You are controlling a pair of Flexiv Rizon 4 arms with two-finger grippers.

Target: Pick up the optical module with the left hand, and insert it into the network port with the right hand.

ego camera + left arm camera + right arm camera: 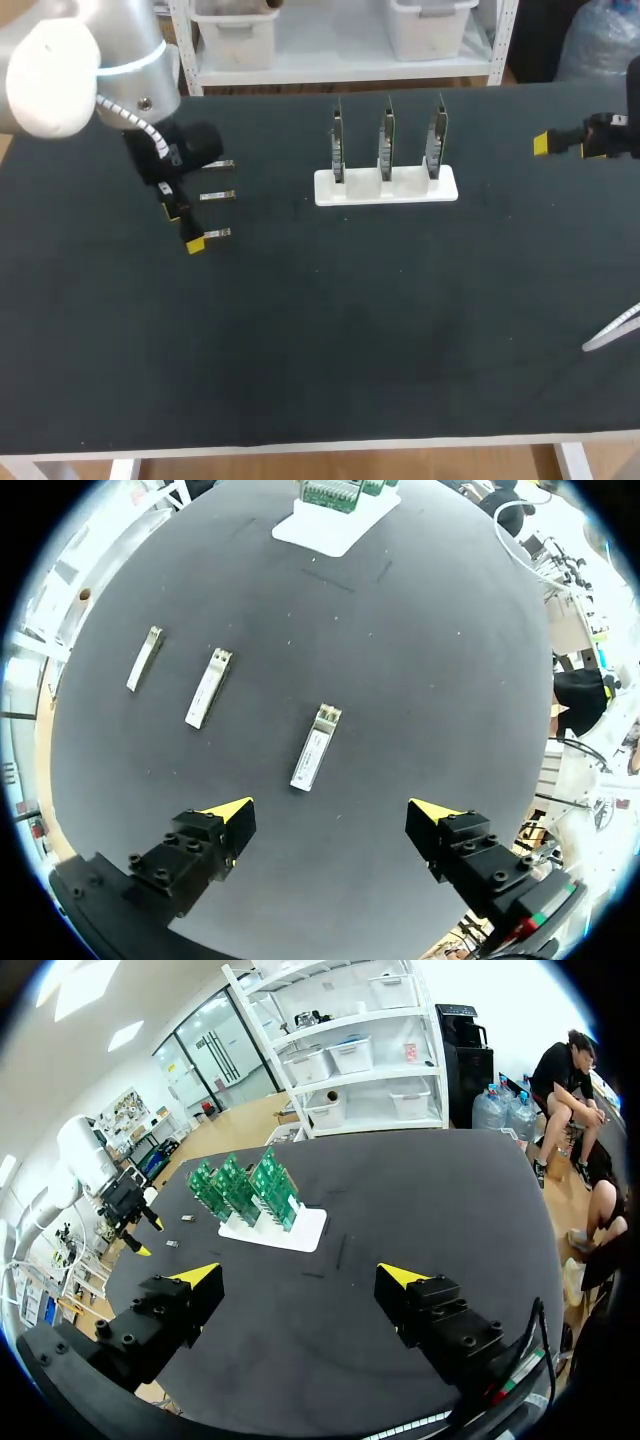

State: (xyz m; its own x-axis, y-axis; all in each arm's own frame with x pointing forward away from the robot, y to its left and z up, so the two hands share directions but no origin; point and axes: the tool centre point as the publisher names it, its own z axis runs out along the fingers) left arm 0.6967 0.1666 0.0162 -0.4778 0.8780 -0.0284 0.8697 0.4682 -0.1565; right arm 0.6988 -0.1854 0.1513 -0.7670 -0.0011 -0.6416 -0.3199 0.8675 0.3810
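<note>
The black desk (320, 340) fills the head view. My left arm (90, 70) comes in from 10 o'clock, and my right arm (612, 135) comes in at 2 o'clock, close to the desk's far right edge.

A white stand (386, 187) sits at about 12 o'clock from the desk's middle, near the far edge. Three green boards (386, 140) stand upright in it, side by side.

My left tool (330, 810) is released, its yellow tips wide apart and touching nothing. It hangs over the desk's 10 o'clock area, well apart from the stand. My right tool (300, 1275) is released too and grasps nothing. The stand lies ahead of it, toward its 11 o'clock.

Three modules (217, 195) lie flat on the desk in a row running from 12 to 6 o'clock, just at the 3 o'clock side of my left tool. They are apart from one another. The nearest module (315, 746) lies just ahead of my left tool, in line with the gap between its fingers and untouched. The other two are further off, toward its 10 o'clock.
</note>
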